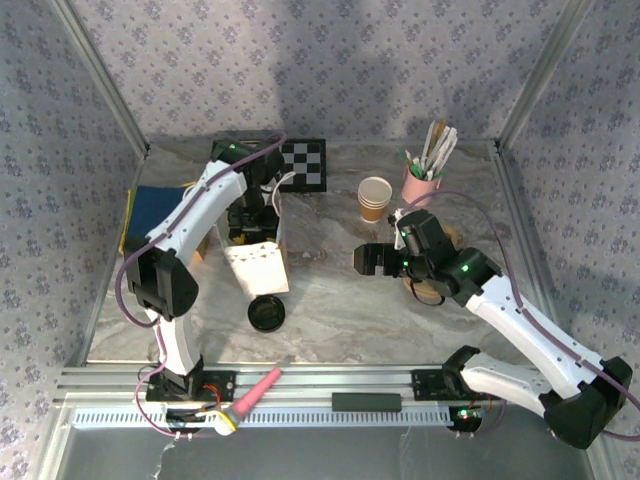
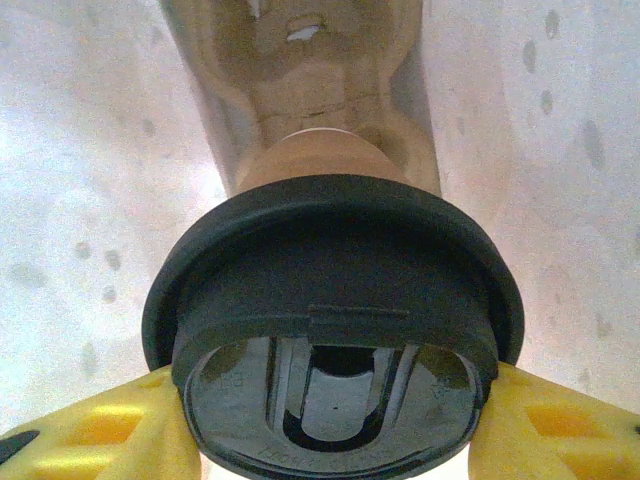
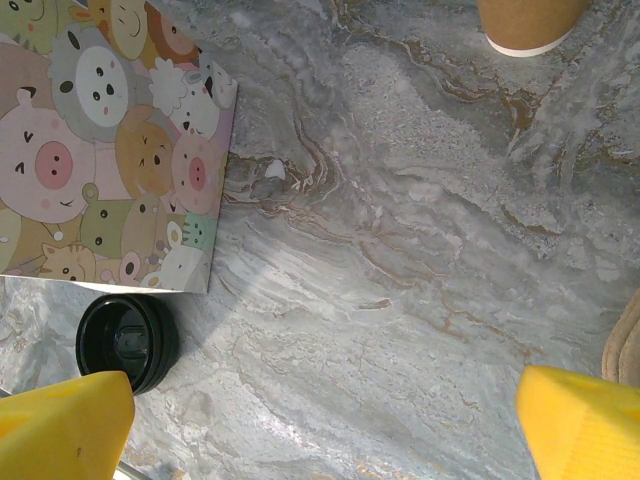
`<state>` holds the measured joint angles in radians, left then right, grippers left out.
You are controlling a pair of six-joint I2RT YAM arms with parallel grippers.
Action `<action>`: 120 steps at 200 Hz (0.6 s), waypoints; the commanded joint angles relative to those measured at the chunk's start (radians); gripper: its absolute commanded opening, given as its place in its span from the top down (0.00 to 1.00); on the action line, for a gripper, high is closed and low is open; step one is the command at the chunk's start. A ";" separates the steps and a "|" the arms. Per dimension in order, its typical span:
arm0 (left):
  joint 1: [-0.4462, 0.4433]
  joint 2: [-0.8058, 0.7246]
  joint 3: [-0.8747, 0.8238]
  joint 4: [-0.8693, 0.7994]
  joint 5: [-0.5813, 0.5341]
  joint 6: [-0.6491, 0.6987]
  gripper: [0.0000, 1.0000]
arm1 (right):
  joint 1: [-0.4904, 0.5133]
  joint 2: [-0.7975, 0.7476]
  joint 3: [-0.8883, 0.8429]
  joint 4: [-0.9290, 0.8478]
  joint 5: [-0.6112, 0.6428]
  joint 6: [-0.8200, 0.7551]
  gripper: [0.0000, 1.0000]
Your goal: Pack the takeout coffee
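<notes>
**Lidded coffee cup, held inside bag**

Coffee cup: tan paper with a black lid fitted. The left gripper has its jaws closed on the lid's sides. The cup sits between the pale walls of the paper bag, left of centre on the surface.
Right gripper: jaws wide open, empty, over the middle.
Spare lid: beside the bag, toward the near edge.
Cup stack: back right.

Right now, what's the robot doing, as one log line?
left claw: shut on lidded coffee cup, inside bag | right claw: open, over table | spare lid: on table
</notes>
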<state>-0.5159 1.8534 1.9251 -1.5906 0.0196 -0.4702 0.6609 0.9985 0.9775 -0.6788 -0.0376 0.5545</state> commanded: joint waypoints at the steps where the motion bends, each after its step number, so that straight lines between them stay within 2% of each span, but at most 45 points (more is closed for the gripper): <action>1: 0.016 -0.018 0.069 -0.079 -0.031 0.009 0.46 | 0.007 0.004 -0.003 0.013 0.012 0.004 0.00; 120: 0.018 -0.046 0.250 -0.184 -0.101 -0.031 0.46 | 0.009 0.021 -0.002 0.023 -0.001 0.002 0.00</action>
<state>-0.5030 1.8515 2.1330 -1.6100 -0.0555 -0.4835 0.6621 1.0130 0.9775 -0.6704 -0.0387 0.5541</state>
